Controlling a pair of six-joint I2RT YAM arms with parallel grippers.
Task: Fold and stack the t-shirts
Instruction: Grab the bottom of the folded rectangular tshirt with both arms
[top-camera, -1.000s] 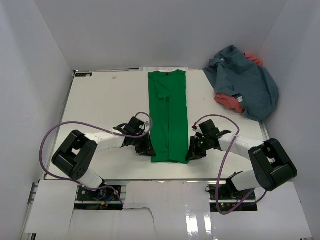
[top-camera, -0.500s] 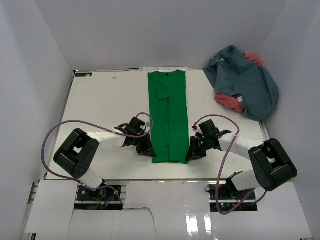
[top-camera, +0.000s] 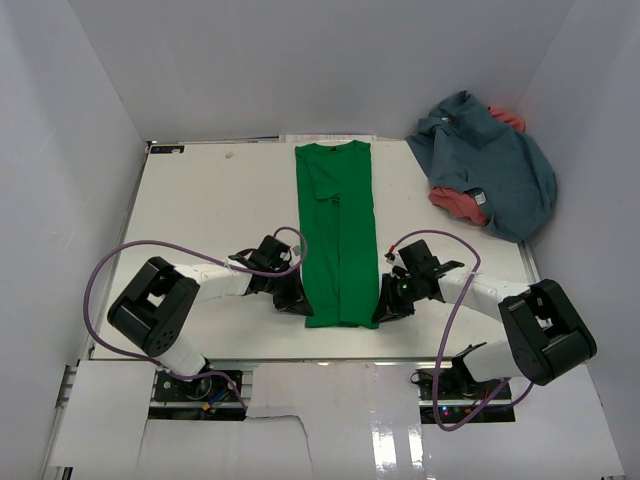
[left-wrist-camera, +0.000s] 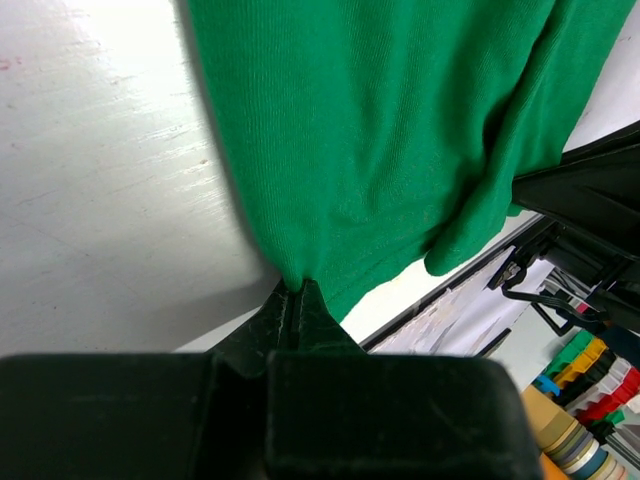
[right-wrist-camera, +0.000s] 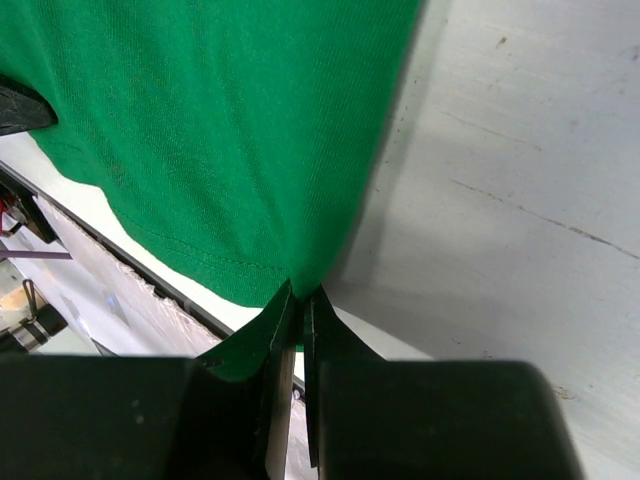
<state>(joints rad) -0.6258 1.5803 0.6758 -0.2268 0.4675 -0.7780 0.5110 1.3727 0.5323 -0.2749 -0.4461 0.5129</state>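
You're looking at a plain bright green t-shirt (top-camera: 338, 235), a slate blue-grey t-shirt (top-camera: 505, 165), a coral red t-shirt (top-camera: 455, 203) and a white table (top-camera: 200, 200).

1. My left arm (top-camera: 205, 285) wears white link shells between chunky black joint housings; my right arm (top-camera: 480, 295) is built the same.
2. A purple cable (top-camera: 150, 243) runs along the left arm, and a second purple cable (top-camera: 430, 233) along the right.
3. My left gripper (left-wrist-camera: 298, 295) is matte black, a broad block narrowing to thin wedge fingertips.
4. My right gripper (right-wrist-camera: 298, 300) has the same black, tapered form.
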